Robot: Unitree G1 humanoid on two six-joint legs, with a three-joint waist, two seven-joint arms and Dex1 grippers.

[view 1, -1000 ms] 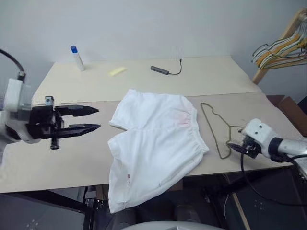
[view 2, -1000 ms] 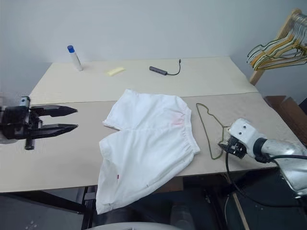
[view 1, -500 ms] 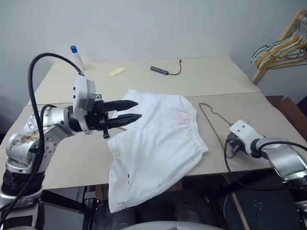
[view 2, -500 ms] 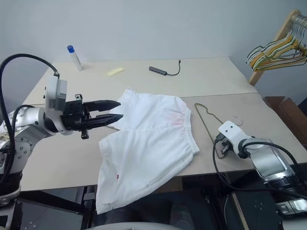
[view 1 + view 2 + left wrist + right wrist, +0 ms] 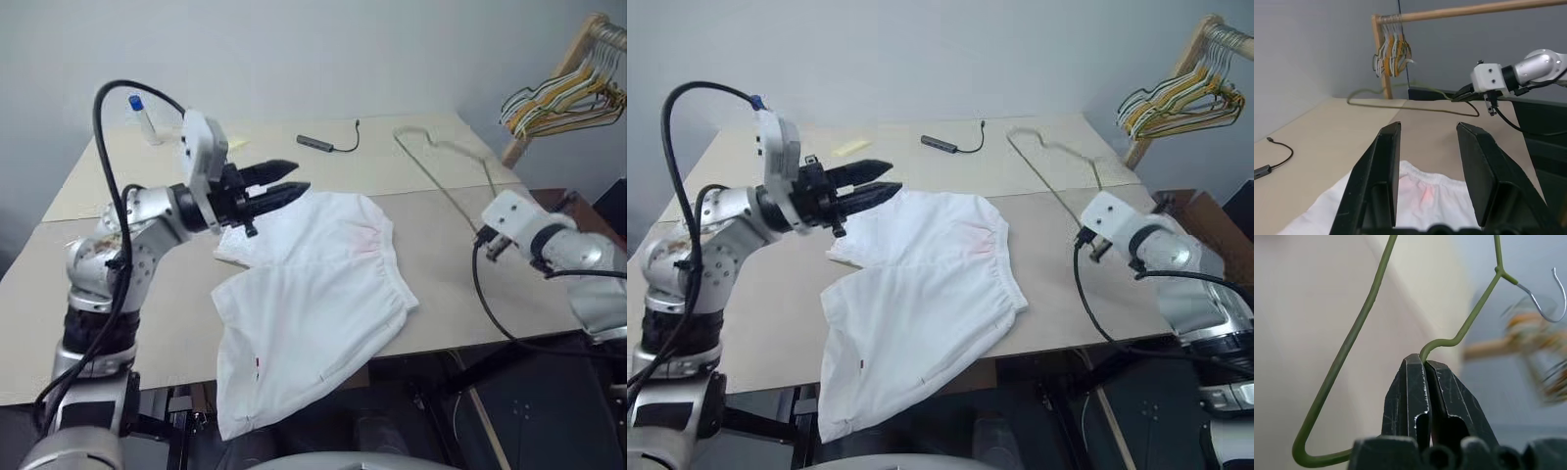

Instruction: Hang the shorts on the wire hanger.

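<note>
Right gripper [image 5: 1424, 363] is my anchor: I have its fingers pinched tight on the wire hanger [image 5: 436, 176], holding it up off the table [image 5: 490, 284] so the frame hangs free for threading. Beyond it, my left gripper [image 5: 284, 183] hovers with fingers spread over the far edge of the shorts [image 5: 313, 294], which lie flat, one leg drooping over the near edge.

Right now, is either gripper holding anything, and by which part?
The right gripper is shut on the wire hanger, pinching the wire at a bend in its shoulder. The left gripper is open above the shorts, holding nothing.
</note>
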